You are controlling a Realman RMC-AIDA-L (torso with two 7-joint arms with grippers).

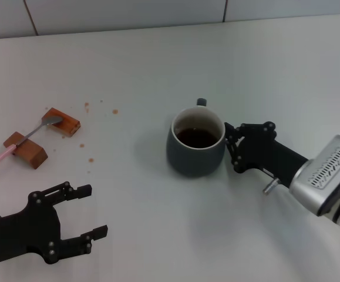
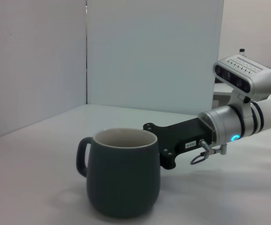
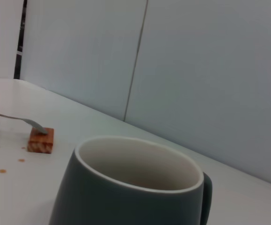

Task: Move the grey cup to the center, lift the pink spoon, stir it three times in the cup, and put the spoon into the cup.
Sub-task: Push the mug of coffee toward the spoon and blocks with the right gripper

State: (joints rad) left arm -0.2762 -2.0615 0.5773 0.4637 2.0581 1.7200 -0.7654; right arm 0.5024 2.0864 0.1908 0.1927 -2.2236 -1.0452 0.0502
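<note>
Grey cup (image 1: pixel 196 143) upright mid-table, brown liquid inside. Right gripper (image 1: pixel 229 147) pressed against cup's side; fingers almost closed. Pink spoon (image 1: pixel 20 140) bridging two wooden blocks (image 1: pixel 64 121) far left. Left gripper (image 1: pixel 94 211) near front edge, fingers apart, holding nothing.

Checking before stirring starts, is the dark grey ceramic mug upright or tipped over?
Upright: the dark grey ceramic mug stands on its base, rim level, with dark liquid inside.

Spoon (image 1: pixel 17 140) across blocks (image 1: pixel 43 137), left of cup (image 1: pixel 197 141)
</note>
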